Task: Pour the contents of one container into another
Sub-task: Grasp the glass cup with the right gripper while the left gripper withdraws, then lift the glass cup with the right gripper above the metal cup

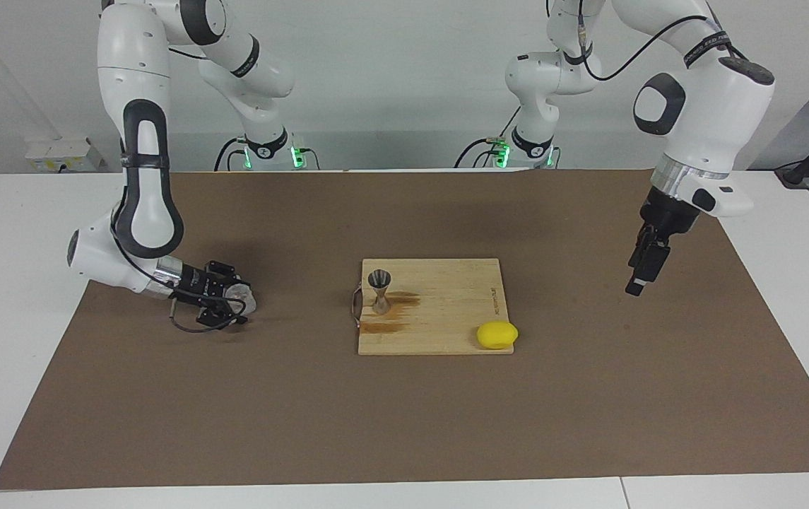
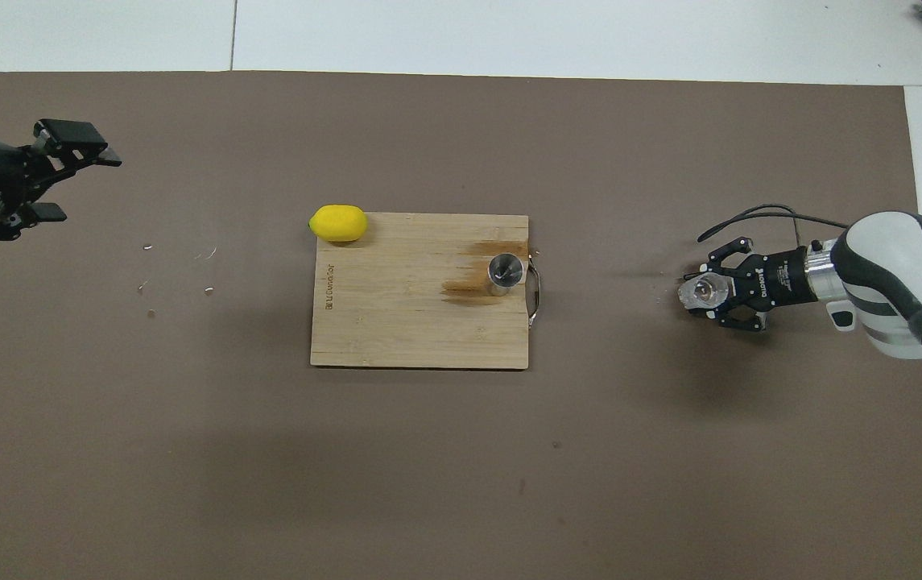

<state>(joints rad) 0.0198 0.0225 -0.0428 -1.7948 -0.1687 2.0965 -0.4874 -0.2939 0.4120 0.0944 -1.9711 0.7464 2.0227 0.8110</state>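
A: Overhead view first: our right pincer (image 2: 706, 294) lies low over the tabletop (image 2: 428, 467) at the right arm's end, its fingers clamped around the clear cup (image 2: 702, 292), whose mouth faces up.

B: Agreed. In the facing view the cup (image 1: 240, 297) sits between those fingers, at or just above the mat; we cannot tell if it is lifted.

A: From there the jigger (image 2: 506, 271) lies straight toward the table's middle, upright on the cutting board (image 2: 396, 322) at its handle edge, about level with the cup.

B: So we judge a sideways carry by the right arm, then a tilt over its open top. The lemon (image 2: 338, 223) sits at the board's corner, away from that path.

A: Our left pincer (image 2: 54, 179) is moving, fingers apart, in the air over the left arm's end.
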